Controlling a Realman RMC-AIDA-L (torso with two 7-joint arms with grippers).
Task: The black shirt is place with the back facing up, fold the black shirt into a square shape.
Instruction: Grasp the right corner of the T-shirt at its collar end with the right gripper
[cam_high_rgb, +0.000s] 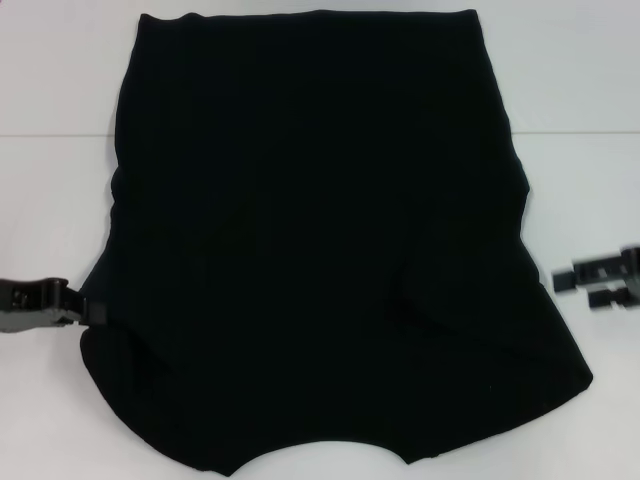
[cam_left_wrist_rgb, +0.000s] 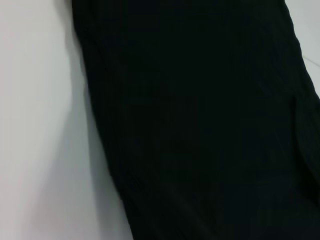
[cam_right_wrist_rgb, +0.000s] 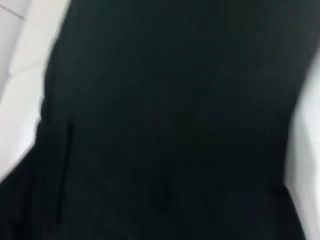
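Where it lies flat on the white table (cam_high_rgb: 60, 90), the black shirt (cam_high_rgb: 320, 250) covers most of the middle of the head view, its plain side up and no lettering showing. Its far edge runs straight across the top of that view; its near edge curves, with a rounded lobe at the near left corner and a shallow notch at the centre of the near edge. Both long sides lie spread out, giving a tall, roughly rectangular outline that widens toward the robot. The left gripper (cam_high_rgb: 92, 311) sits at the shirt's near left edge, its tip touching the fabric; its jaws are closed on the cloth. The right gripper (cam_high_rgb: 563, 281) stands apart from the shirt's right edge, over bare table, holding nothing; how far its jaws are parted cannot be told. Both wrist views show only black fabric (cam_left_wrist_rgb: 200, 125) (cam_right_wrist_rgb: 170, 125) beside white table (cam_left_wrist_rgb: 35, 125) (cam_right_wrist_rgb: 20, 100).
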